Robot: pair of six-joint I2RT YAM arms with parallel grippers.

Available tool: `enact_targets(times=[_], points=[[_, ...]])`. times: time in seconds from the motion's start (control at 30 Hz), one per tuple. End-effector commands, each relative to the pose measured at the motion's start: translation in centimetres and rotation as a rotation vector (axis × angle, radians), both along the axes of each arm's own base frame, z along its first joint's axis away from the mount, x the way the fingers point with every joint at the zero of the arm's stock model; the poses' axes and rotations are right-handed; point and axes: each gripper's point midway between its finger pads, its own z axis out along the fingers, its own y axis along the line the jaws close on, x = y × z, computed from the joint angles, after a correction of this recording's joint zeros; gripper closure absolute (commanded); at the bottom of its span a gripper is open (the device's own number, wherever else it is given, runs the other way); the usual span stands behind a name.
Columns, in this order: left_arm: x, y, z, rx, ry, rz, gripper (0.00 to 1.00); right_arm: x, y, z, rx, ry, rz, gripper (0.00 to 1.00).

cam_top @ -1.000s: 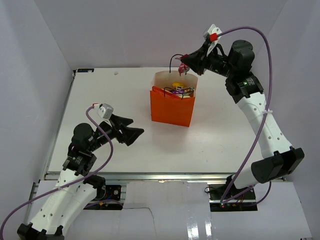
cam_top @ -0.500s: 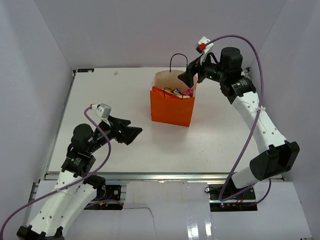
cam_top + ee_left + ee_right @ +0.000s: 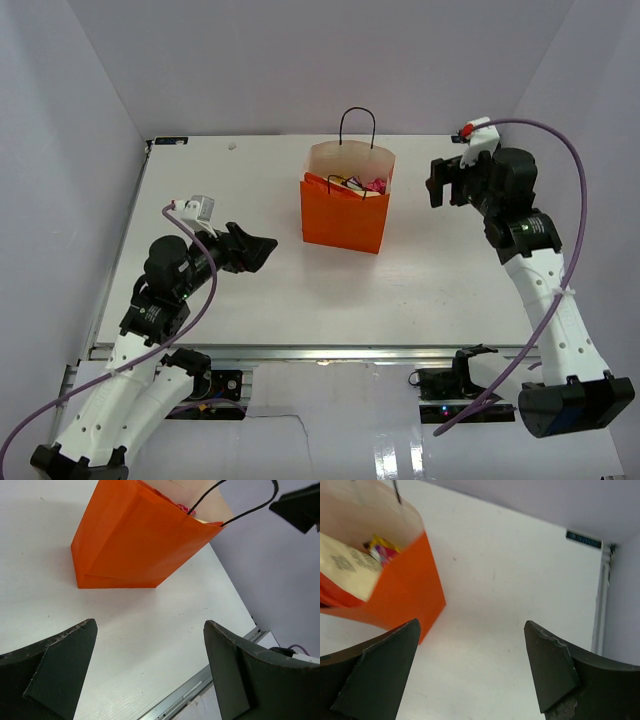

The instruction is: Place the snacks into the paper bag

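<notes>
Both sets of fingers are apart and empty. My left gripper [image 3: 260,250] is high over the table [image 3: 220,180], facing the bag's near-left side; my right gripper [image 3: 443,183] hangs in the air to its right.

The paper bag [image 3: 345,208] is upright mid-table, mouth open, one handle [image 3: 358,110] standing up.

The snacks [image 3: 355,184] are inside. My right wrist view shows the crisp packet [image 3: 342,567], pale side up, with a small bright packet [image 3: 382,547] beside it. I see no packet outside the bag.

Judgement: the bag is thin and light, so it tips and creases easily — hold it by the handle or folded rim, not the wall. The packets are slick film and the crisps fragile — pinch the sealed edge.
</notes>
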Motion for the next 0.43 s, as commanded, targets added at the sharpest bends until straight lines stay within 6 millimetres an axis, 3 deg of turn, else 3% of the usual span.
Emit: enact_targets(times=[0.0, 0.13, 0.4], points=[[0.4, 0.5, 0.1, -0.011, 0.032, 0.045, 0.02, -1.3, -4.6, -3.7, -0.057, 0.073, -0.239, 0.10], [0.5, 0.4, 0.0, -0.008, 0.039, 0.042, 0.02, -3.3, -6.4, -4.7, -0.079, 0.073, -0.313, 0.10], [0.4, 0.5, 0.2, -0.010, 0.042, 0.047, 0.02, -4.3, -6.3, -4.6, -0.064, 0.063, -0.297, 0.10]])
